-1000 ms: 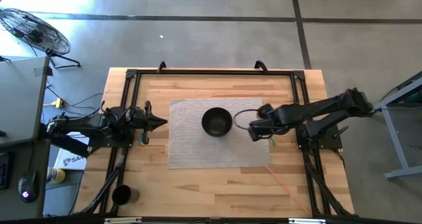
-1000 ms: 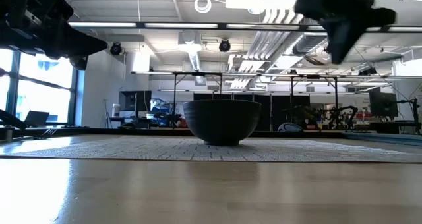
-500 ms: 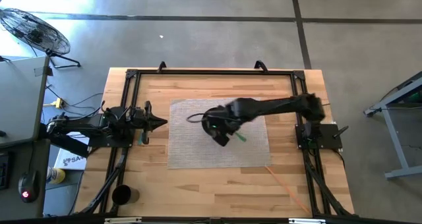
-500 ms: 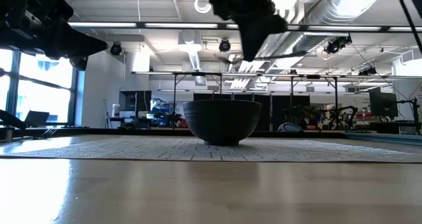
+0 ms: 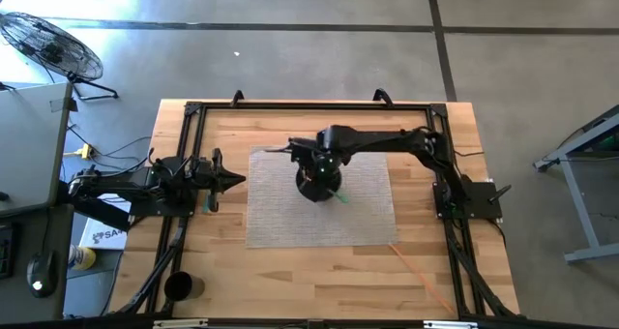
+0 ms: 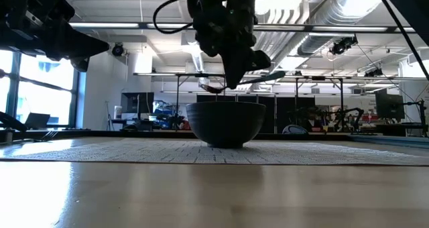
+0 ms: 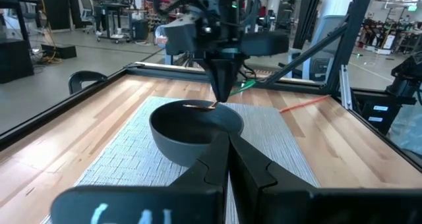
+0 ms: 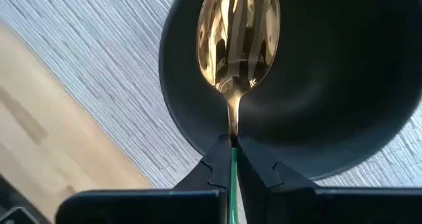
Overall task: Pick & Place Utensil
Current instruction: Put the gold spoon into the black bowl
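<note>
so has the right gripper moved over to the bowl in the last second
Yes. In the high view the right gripper has swung leftward from beyond the bowl's right side to directly above it, shut on the spoon. The bowl stayed put.

a robotics lab: a wooden worktop (image 5: 290, 261) on a concrete floor (image 5: 290, 58), exposed ceiling ducts (image 6: 335, 7), further test rigs (image 6: 322, 100) and a standing fan (image 5: 44, 44).

bowl (image 8: 316, 85): black, plain matte
spoon (image 8: 240, 33): gold bowl, shiny — green handle
placemat (image 5: 280, 213): pale grey, fine woven ribbing
table (image 5: 290, 271): light wood, planked — black frame rails
right gripper (image 8: 232, 145): black
</note>
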`<state>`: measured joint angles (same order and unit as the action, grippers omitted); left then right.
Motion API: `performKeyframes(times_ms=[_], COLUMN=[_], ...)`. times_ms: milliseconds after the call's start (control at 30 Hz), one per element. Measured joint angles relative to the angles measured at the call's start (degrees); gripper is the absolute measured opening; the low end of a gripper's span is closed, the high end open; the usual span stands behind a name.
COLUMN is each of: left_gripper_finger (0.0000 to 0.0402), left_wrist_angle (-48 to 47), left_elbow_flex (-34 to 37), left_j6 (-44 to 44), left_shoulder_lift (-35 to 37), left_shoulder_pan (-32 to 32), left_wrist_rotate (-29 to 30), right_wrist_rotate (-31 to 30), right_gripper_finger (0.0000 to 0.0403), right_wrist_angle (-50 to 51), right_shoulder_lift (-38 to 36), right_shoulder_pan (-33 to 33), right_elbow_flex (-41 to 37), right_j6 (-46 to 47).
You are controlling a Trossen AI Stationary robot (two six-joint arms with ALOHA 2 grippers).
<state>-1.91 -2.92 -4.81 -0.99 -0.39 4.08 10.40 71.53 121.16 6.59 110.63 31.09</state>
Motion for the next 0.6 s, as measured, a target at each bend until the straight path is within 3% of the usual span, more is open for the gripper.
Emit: performKeyframes(times_ms=[233,600], left_gripper_finger=[0.0008,0.0008], left_wrist_angle=[0.0,-0.2], left_elbow_flex=[0.0,0.0], left_j6=[0.0,0.0], left_shoulder_lift=[0.0,0.0], left_shoulder_pan=[0.0,0.0], left_wrist_rotate=[0.2,0.2], right_wrist_rotate=[-0.1,0.0], right_gripper_finger=[0.0003,0.0004], right_wrist_angle=[1.0,-0.6], right_shoulder_lift=[0.7,5.0], right_shoulder_pan=[3.3,3.1], right_elbow_flex=[0.0,0.0], right_j6=[1.6,1.4])
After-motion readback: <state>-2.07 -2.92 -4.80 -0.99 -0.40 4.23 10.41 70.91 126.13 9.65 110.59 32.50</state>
